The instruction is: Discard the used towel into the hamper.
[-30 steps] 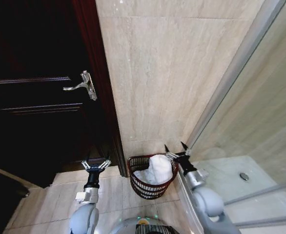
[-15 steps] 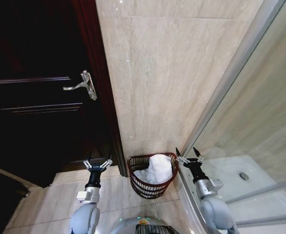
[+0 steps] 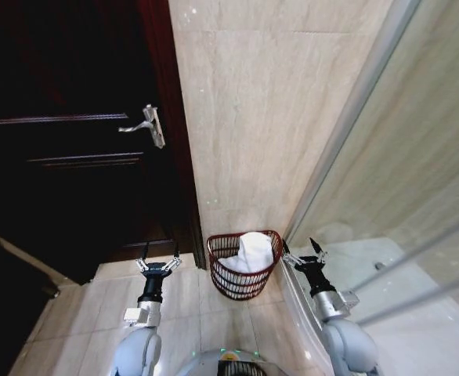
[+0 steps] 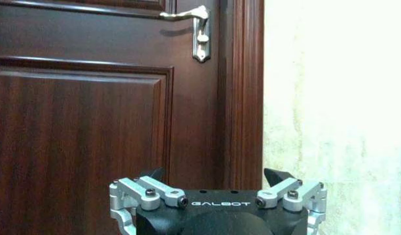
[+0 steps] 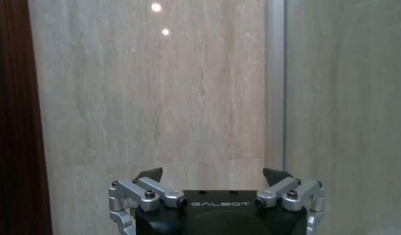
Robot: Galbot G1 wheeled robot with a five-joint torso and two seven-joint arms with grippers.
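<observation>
Towel (image 3: 253, 252) inside hamper (image 3: 243, 283), left pincer (image 3: 159, 263) and right pincer (image 3: 302, 251) alongside, both spread wide and empty

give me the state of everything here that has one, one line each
towel: inside the hamper, heaped above its rim
hamper: upright on the floor by the wall
left gripper: jaws open, empty
right gripper: jaws open, empty
door: shut

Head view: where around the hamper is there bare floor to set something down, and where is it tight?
Bare tiles lie between the left end effector and the hamper, and in front of it. It is tight behind, against the wall, and beside the right end effector. The towel fills the hamper.
</observation>
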